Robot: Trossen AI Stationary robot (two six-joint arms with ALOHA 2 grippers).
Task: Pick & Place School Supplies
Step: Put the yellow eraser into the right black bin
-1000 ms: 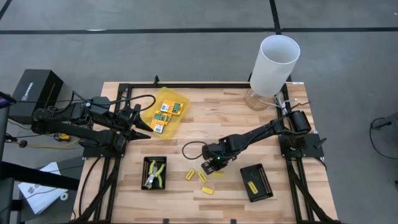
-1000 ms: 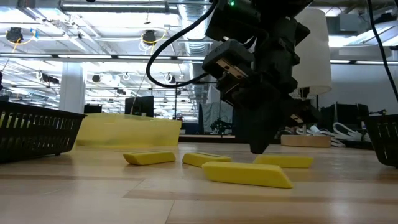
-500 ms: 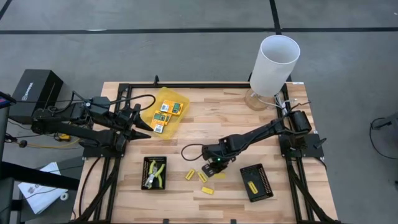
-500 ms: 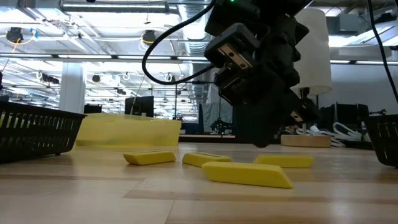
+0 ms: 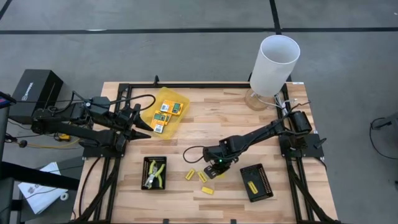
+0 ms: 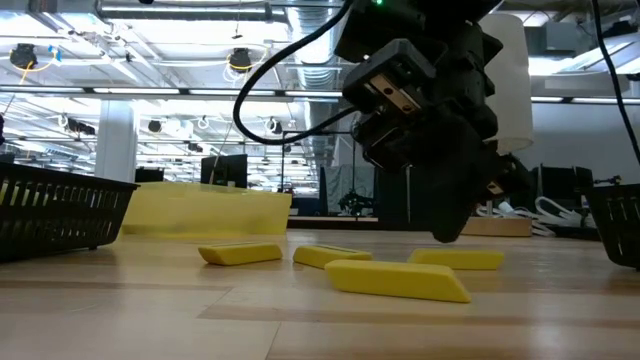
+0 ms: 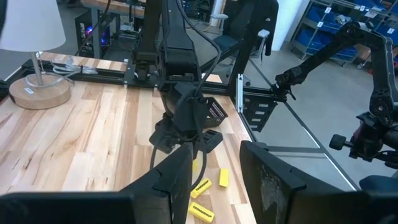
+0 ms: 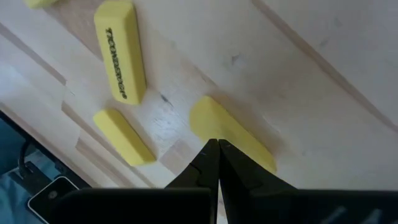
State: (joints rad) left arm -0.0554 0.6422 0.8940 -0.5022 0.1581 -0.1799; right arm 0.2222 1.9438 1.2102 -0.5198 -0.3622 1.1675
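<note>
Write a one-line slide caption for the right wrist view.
Right end effector, fingers shut, poised over a yellow stubby piece on the wooden table, two more pieces nearby.

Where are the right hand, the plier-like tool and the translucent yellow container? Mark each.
right hand (image 5: 217,167), high view, its fingertips.
plier-like tool (image 5: 153,173), high view, its handles.
translucent yellow container (image 5: 166,94), high view, bare floor.

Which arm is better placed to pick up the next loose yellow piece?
The right arm. Its end effector hangs low right over the yellow pieces at the table's front, fingers together, while the left end effector waits beside the yellow container.
</note>
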